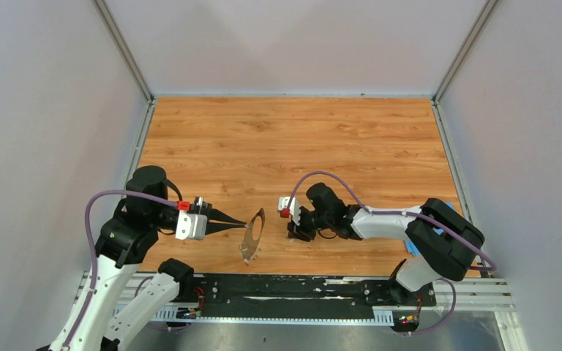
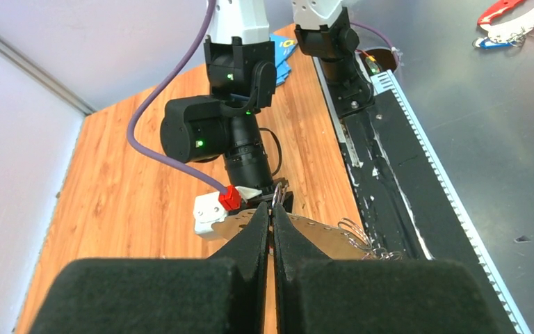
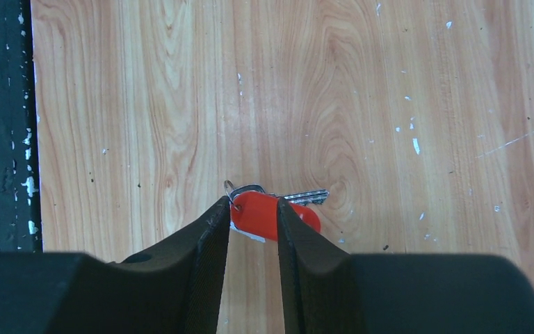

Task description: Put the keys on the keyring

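Note:
My left gripper [image 1: 243, 221] is shut on the rim of the keyring [image 1: 252, 235], a thin grey metal ring with a jagged edge, and holds it on edge high above the table. In the left wrist view the shut gripper [image 2: 272, 209] pinches the keyring [image 2: 327, 236], which has small wire loops [image 2: 358, 238] on its right. My right gripper [image 1: 293, 232] points down at the table. In the right wrist view this gripper [image 3: 252, 205] is narrowly open and straddles the red key [image 3: 259, 214], which runs under the right finger. The blue key is out of view.
A blue cloth [image 1: 413, 246] lies under the right arm's elbow. A black rail [image 1: 300, 287] runs along the table's near edge. A thin white sliver [image 3: 247, 233] lies by the red key. Off the table, red and blue items [image 2: 500, 17] lie on grey metal.

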{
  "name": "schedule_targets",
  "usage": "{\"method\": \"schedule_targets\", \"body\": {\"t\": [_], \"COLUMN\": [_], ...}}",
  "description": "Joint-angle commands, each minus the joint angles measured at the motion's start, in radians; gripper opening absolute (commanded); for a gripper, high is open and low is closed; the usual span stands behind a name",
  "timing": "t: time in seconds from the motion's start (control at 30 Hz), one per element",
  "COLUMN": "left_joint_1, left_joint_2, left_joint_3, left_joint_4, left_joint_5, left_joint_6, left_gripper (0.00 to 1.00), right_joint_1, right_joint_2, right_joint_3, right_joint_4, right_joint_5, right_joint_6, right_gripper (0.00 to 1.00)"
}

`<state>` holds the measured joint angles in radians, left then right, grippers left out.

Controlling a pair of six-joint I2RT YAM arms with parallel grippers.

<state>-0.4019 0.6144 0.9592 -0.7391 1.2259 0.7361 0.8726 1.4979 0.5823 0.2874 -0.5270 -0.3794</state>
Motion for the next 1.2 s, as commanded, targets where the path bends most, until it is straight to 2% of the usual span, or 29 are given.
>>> {"method": "schedule_targets", "body": {"t": [0.0,0.37,0.57,0.7,0.87,0.97,1.17], "left_joint_1": [-0.006,-0.006,-0.006,-0.006,-0.006,-0.006,-0.006], "left_joint_2": [0.002,0.016,0.013,0.011,0.007,0.006,0.008], "left_joint_3": [0.036,0.037,0.037,0.038,0.034,0.023,0.000], "left_joint_4": [0.009,0.009,0.008,0.008,0.008,0.008,0.006], "left_joint_5": [-0.004,-0.023,-0.028,-0.029,-0.036,-0.052,-0.108], "left_joint_6": [-0.019,-0.019,-0.028,-0.029,-0.030,-0.026,-0.041], "left_gripper": [0.00,0.00,0.00,0.00,0.00,0.00,0.00], "right_joint_1": [0.022,0.050,0.057,0.057,0.057,0.057,0.071], "right_joint_2": [0.020,0.038,0.043,0.038,-0.036,-0.105,-0.255], "right_joint_3": [0.018,0.028,0.023,0.023,-0.007,0.003,-0.013], "right_joint_4": [0.005,-0.024,-0.022,-0.024,0.010,-0.033,-0.090], "right_joint_5": [0.010,0.032,0.060,0.091,0.097,0.084,0.041], "right_joint_6": [-0.030,-0.028,-0.016,0.006,0.071,0.130,0.331], "right_gripper": [0.32,0.25,0.13,0.01,0.01,0.01,0.01]}}
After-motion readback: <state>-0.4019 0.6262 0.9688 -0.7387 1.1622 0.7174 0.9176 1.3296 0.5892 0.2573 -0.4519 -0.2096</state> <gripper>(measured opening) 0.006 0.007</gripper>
